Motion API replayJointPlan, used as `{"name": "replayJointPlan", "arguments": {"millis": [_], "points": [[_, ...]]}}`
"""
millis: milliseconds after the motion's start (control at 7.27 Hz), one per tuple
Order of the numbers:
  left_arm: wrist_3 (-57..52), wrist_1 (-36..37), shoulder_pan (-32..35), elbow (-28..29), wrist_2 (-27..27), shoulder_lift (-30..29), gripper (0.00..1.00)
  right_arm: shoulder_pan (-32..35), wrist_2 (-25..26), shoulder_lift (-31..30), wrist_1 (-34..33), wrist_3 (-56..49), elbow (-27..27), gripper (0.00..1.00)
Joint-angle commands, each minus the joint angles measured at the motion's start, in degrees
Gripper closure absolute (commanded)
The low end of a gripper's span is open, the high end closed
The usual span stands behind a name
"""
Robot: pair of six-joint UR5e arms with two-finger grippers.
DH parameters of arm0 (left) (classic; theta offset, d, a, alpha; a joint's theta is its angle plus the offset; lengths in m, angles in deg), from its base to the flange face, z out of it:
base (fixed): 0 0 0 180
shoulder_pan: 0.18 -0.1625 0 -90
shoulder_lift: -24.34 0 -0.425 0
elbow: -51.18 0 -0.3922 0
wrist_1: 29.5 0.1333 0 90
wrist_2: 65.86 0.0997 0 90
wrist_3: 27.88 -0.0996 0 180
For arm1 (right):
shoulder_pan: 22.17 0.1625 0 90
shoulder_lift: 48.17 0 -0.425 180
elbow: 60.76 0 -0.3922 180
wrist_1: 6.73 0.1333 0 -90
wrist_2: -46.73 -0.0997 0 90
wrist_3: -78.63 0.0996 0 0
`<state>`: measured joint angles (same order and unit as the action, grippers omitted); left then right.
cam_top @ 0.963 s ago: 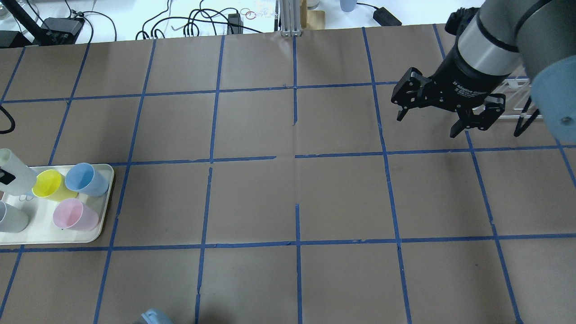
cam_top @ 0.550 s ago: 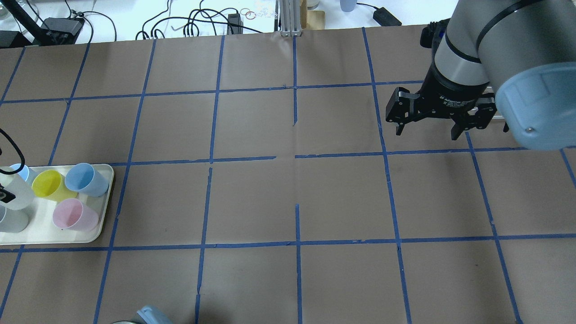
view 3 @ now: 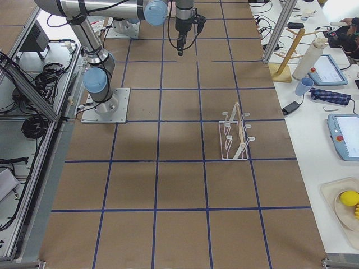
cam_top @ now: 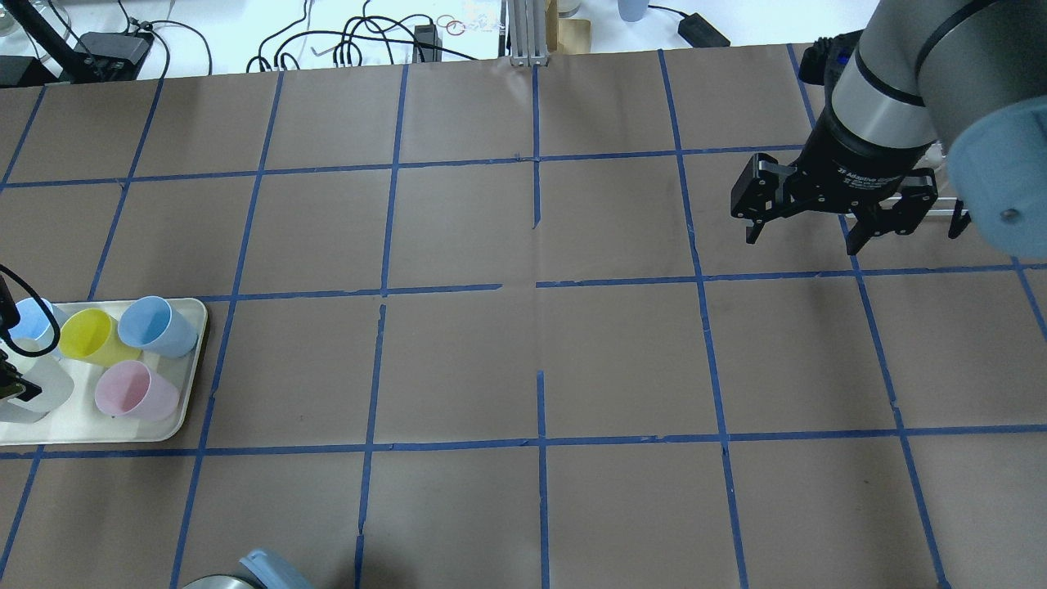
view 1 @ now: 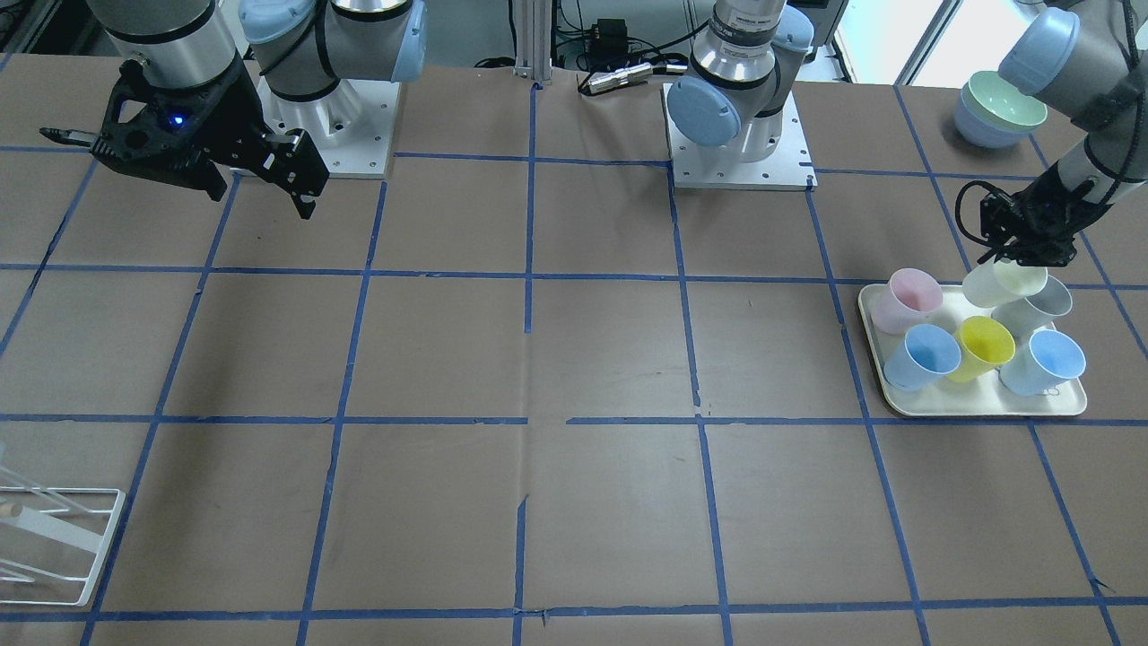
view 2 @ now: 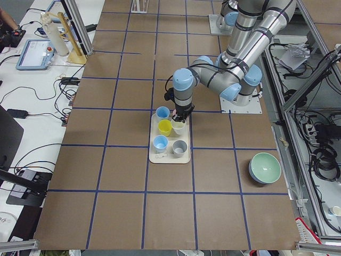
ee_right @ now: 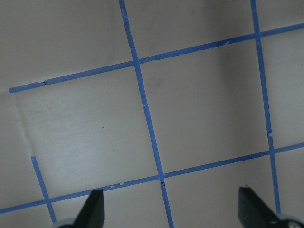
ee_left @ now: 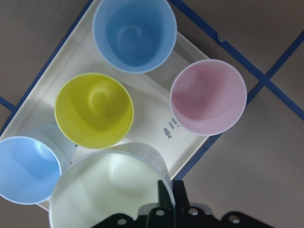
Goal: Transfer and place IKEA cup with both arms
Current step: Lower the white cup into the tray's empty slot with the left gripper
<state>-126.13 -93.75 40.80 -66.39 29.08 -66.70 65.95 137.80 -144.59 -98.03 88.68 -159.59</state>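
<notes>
The IKEA cup (ee_left: 109,185) is pale cream and hangs tilted just above the white tray (cam_top: 168,425). My left gripper (view 1: 1018,256) is shut on the cup's rim, one finger inside and one outside. The cup also shows in the front view (view 1: 1000,283) and at the overhead view's left edge (cam_top: 41,384). My right gripper (cam_top: 802,244) is open and empty above the bare table on the far right. Its two fingertips show in the right wrist view (ee_right: 175,211).
On the tray stand a yellow cup (cam_top: 86,335), two blue cups (cam_top: 155,325), a pink cup (cam_top: 131,391) and a grey cup (view 1: 1036,309). A wire rack (view 1: 54,538) stands near the right arm. Stacked bowls (view 1: 1000,112) sit beyond the tray.
My left gripper has carried the cream cup toward the near side of the tray, beside the pink cup. My right gripper barely moved, still open.
</notes>
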Motion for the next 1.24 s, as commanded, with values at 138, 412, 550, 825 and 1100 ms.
{"name": "replayJointPlan", "arguments": {"millis": [138, 412, 550, 825, 1100], "points": [[0.34, 3.08, -0.45, -1.7, -0.45, -1.86, 1.0, -0.06, -0.46, -1.83, 1.64, 0.23, 0.57, 0.0], [0.78, 4.05, -0.45, -1.96, -0.54, -2.99, 1.0, -0.15, -1.42, -1.76, 1.65, -0.3, 0.65, 0.0], [0.69, 4.92, -0.45, -2.31, -0.54, -3.78, 1.0, -0.15, -1.78, -1.76, 1.39, -0.3, 0.56, 0.0], [0.78, 5.28, -0.45, -2.4, -0.54, -4.76, 1.0, -0.15, -1.69, -1.41, 1.13, 0.14, 0.48, 0.0], [0.78, 5.28, -0.45, -2.4, -0.45, -5.02, 0.8, -0.15, -1.87, -1.67, 1.47, 0.05, 0.48, 0.0]]}}
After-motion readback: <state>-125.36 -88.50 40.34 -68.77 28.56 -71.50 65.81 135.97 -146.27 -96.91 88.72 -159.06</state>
